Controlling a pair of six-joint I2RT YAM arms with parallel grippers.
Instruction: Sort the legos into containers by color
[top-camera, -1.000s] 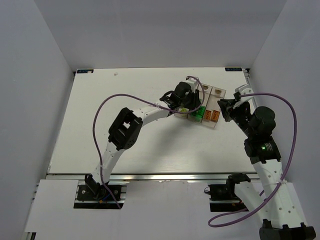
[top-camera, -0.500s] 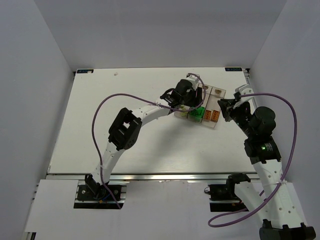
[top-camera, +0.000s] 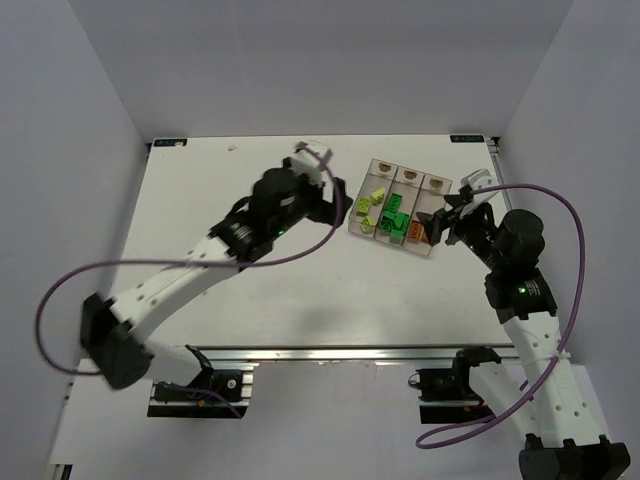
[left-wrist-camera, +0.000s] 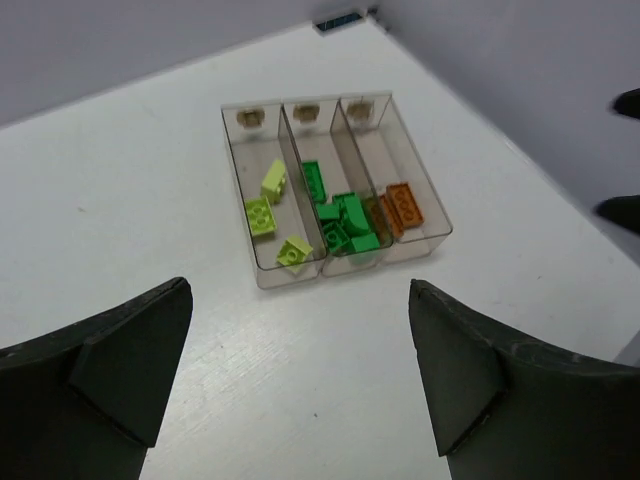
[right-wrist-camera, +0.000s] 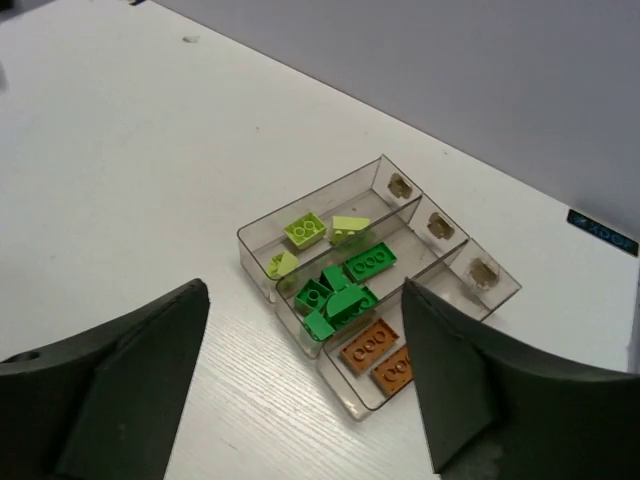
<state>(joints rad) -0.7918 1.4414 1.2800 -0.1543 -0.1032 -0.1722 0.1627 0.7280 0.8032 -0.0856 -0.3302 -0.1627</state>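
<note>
Across the white table (top-camera: 200, 200) no loose pieces show, so the sorting looks finished. Both arms should back off high, clear of the walls. Of the 2, the left gripper (left-wrist-camera: 300, 290) hangs short of the 3 joined bins (left-wrist-camera: 365, 140), jaws wide and empty. The right gripper (right-wrist-camera: 305, 290) does likewise, near them. Inside lie yellow-green bricks (left-wrist-camera: 262, 215) left, dark green bricks (left-wrist-camera: 345, 225) middle, orange bricks (left-wrist-camera: 400, 205) right.

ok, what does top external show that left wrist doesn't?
Only top external: the left arm, the right arm, their purple cables, the whole table. Only left wrist: a close look at its own open end effector, and studs on single bricks. Both: three joined bins holding yellow-green, dark green and orange bricks, one colour each.
</note>
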